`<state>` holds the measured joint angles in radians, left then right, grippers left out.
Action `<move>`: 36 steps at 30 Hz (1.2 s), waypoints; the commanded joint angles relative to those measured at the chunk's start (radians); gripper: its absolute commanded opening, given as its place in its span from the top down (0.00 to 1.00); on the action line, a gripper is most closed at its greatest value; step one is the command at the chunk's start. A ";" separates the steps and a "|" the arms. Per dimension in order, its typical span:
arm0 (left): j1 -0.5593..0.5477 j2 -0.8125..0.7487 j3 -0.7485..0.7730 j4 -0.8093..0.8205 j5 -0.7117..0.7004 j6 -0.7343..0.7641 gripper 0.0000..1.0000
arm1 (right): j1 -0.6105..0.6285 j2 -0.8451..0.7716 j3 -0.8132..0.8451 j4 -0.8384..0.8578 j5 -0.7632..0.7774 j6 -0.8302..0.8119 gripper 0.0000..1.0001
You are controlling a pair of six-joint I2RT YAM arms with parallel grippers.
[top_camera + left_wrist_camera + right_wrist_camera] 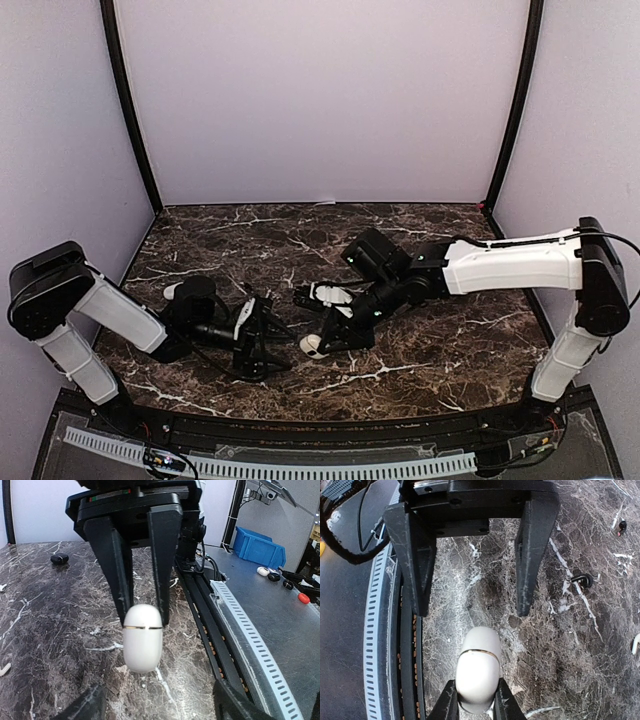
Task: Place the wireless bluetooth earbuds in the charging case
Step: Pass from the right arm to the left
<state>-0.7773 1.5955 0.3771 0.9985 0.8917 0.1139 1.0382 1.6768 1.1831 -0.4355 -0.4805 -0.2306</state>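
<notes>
The charging case [477, 672] is a white oval pod with a thin gold seam, and its lid is closed. My right gripper [476, 702] is shut on one end of it and holds it well above the marble table [420, 360]. The case also shows in the left wrist view [142, 640] and the top view [312, 345]. My left gripper [157, 707] is open and empty, facing the case's free end with its jaws wide apart. One white earbud [635, 644] lies at the right edge of the right wrist view. Two white bits [3, 669] at the left wrist view's edge may be earbuds.
A small black object [582, 579] lies on the marble, also in the left wrist view [60, 558]. The table's front rail and a perforated white cable duct [260, 645] run close beside both grippers. A blue bin [260, 547] stands off the table.
</notes>
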 commanded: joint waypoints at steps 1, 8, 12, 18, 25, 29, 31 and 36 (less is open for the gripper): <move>-0.005 0.009 0.016 0.054 -0.034 0.000 0.28 | 0.017 0.001 0.037 0.015 -0.020 -0.016 1.00; -0.014 0.037 -0.019 0.189 -0.035 -0.026 0.34 | 0.022 0.012 0.050 0.037 -0.022 -0.007 1.00; -0.014 0.072 -0.055 0.327 0.004 -0.044 0.35 | 0.022 0.011 0.046 0.047 -0.018 -0.003 1.00; -0.016 0.086 -0.027 0.276 -0.029 -0.043 0.38 | 0.025 0.018 0.047 0.050 -0.017 0.005 1.00; -0.018 0.080 -0.022 0.253 -0.062 -0.022 0.41 | 0.031 0.032 0.059 0.059 -0.008 0.017 1.00; -0.018 0.078 -0.026 0.257 -0.080 -0.016 0.43 | 0.036 0.039 0.066 0.073 -0.013 0.025 1.00; -0.019 0.081 -0.031 0.267 -0.080 -0.014 0.46 | 0.038 0.050 0.077 0.073 -0.004 0.029 1.00; -0.019 0.083 -0.037 0.299 -0.073 -0.020 0.59 | 0.039 0.066 0.078 0.095 -0.002 0.024 1.00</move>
<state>-0.7902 1.6863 0.3435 1.2507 0.8135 0.0906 1.0679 1.7275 1.2381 -0.3862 -0.4782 -0.2111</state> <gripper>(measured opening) 0.434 0.185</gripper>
